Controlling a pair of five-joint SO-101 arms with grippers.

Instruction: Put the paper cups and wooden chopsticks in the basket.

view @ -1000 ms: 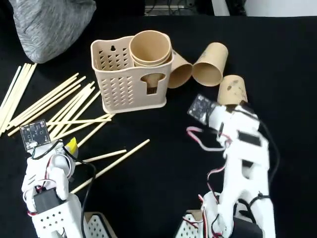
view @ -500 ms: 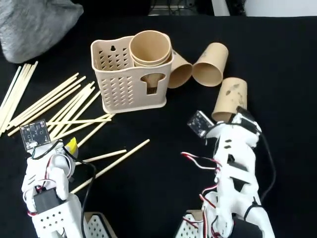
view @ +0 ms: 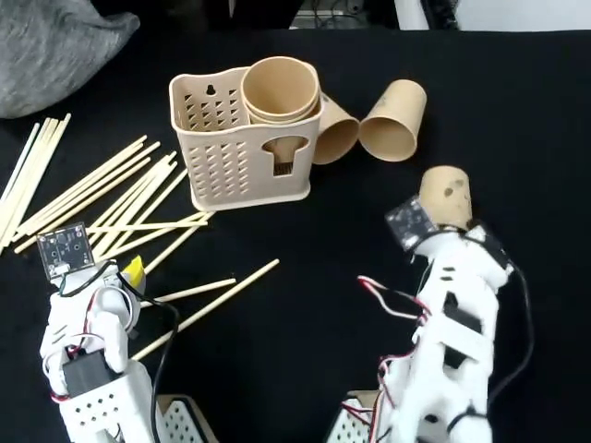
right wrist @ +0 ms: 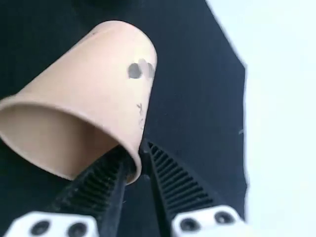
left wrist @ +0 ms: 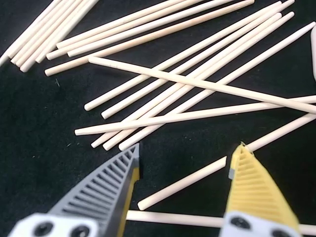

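Observation:
A beige perforated basket (view: 231,152) stands at the back, with stacked paper cups (view: 280,89) in its right compartment. Two more paper cups (view: 334,131) (view: 394,120) lie on their sides just right of it. My right gripper (view: 451,224) (right wrist: 140,150) is shut on the rim of another paper cup (view: 446,194) (right wrist: 94,118), one finger inside and one outside, holding it off the black table. Wooden chopsticks (view: 120,198) (left wrist: 197,84) lie scattered left of the basket. My left gripper (view: 127,269) (left wrist: 190,148) hangs open over their near ends, with nothing held.
A grey cloth (view: 51,46) lies at the back left corner. Several chopsticks (view: 28,175) sit apart at the far left edge, and two long ones (view: 208,300) lie toward the table's middle. The table edge (right wrist: 237,74) runs well away from the held cup.
My right arm has swung right with the cup, and the cup now stands steeper in its fingers. The grey cloth has slid left. The left arm has not moved.

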